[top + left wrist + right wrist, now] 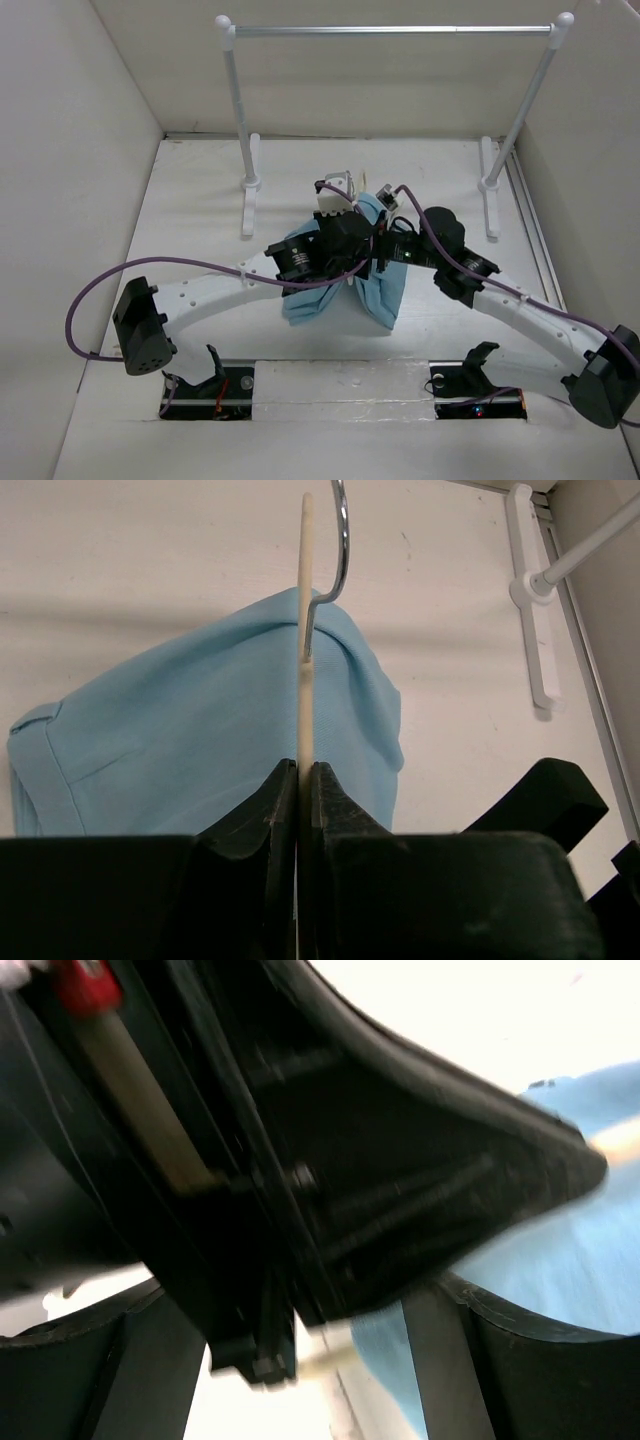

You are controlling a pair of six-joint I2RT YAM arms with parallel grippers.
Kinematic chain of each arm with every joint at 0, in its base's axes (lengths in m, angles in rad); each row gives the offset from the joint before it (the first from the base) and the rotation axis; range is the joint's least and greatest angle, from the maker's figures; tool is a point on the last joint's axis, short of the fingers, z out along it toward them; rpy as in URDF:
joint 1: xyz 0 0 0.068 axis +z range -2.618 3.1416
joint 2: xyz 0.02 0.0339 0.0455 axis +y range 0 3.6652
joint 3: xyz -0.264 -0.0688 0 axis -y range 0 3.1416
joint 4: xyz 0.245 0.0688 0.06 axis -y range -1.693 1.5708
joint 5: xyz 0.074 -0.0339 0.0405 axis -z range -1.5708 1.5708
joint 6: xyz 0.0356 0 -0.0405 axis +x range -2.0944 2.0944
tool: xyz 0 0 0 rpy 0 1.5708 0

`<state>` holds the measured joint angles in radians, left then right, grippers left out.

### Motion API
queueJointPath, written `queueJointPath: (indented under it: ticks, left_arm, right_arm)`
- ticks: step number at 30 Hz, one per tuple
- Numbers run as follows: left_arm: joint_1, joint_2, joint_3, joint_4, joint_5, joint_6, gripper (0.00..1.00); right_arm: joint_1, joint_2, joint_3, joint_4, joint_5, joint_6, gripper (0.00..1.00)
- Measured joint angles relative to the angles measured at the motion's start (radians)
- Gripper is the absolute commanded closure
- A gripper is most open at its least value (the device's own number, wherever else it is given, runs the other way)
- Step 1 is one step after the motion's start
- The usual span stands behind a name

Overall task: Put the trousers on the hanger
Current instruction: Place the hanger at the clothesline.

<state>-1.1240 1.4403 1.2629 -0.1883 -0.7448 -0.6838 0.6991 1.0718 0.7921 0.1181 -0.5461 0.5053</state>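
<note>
Left wrist view, item one: left fingers (288,800), pressed together on the hanger (305,600), which stands edge-on with its wire hook (343,540) at the far end. Item two: trousers (190,730), sky-blue, draped over the hanger with cloth on both sides, mid-tabletop (200,200) between the two arms. Item three: right fingers (530,1370), spread wide apart, close against the left arm's black wrist (400,1180); view blurred. Item four: white clothes rail (390,31), at the back, well apart.
</note>
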Motion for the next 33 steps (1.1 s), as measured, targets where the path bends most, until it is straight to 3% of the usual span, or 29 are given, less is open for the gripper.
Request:
queueJointPath:
  ticks: [4,7,8,10,11,13,19,21,22,25,28,33]
  left_arm:
    - [0.003,-0.008,-0.016,0.005,0.002,-0.007,1.00]
    - [0.004,-0.019,-0.024,0.005,0.013,-0.018,1.00]
    - [0.004,-0.023,-0.029,0.002,0.015,-0.020,1.00]
    - [0.008,-0.031,-0.038,-0.008,-0.001,-0.018,1.00]
    - [0.014,-0.032,-0.043,-0.007,-0.007,-0.024,1.00]
    - [0.021,-0.045,-0.050,-0.015,-0.006,-0.034,1.00]
    - [0.021,-0.082,-0.059,0.002,0.040,-0.060,1.00]
    - [0.032,-0.093,-0.059,0.018,0.082,-0.064,0.84]
    - [0.039,-0.099,-0.059,0.024,0.102,-0.064,0.66]
    - [0.069,-0.129,-0.048,0.055,0.177,-0.055,0.43]
    - [0.096,-0.155,-0.004,0.079,0.243,-0.039,0.32]
    - [0.108,-0.179,0.092,0.097,0.342,0.002,0.27]
  right_arm:
    - [0.030,0.022,-0.014,0.056,0.047,0.021,0.27]
    - [0.057,0.025,-0.059,0.134,0.097,0.060,0.44]
    - [0.065,0.024,-0.076,0.159,0.110,0.078,0.59]
    - [0.084,0.016,-0.113,0.189,0.137,0.131,0.72]
    - [0.097,0.008,-0.129,0.192,0.155,0.147,0.89]
    - [0.108,0.000,-0.165,0.196,0.189,0.170,1.00]
    - [0.123,-0.073,-0.204,0.222,0.237,0.172,1.00]
    - [0.123,-0.105,-0.204,0.202,0.249,0.174,1.00]
    - [0.121,-0.120,-0.204,0.190,0.256,0.173,1.00]
    - [0.080,-0.158,-0.204,0.132,0.267,0.169,1.00]
    - [0.006,-0.170,-0.195,0.082,0.247,0.164,1.00]
    - [-0.148,-0.170,-0.136,0.037,0.188,0.147,1.00]
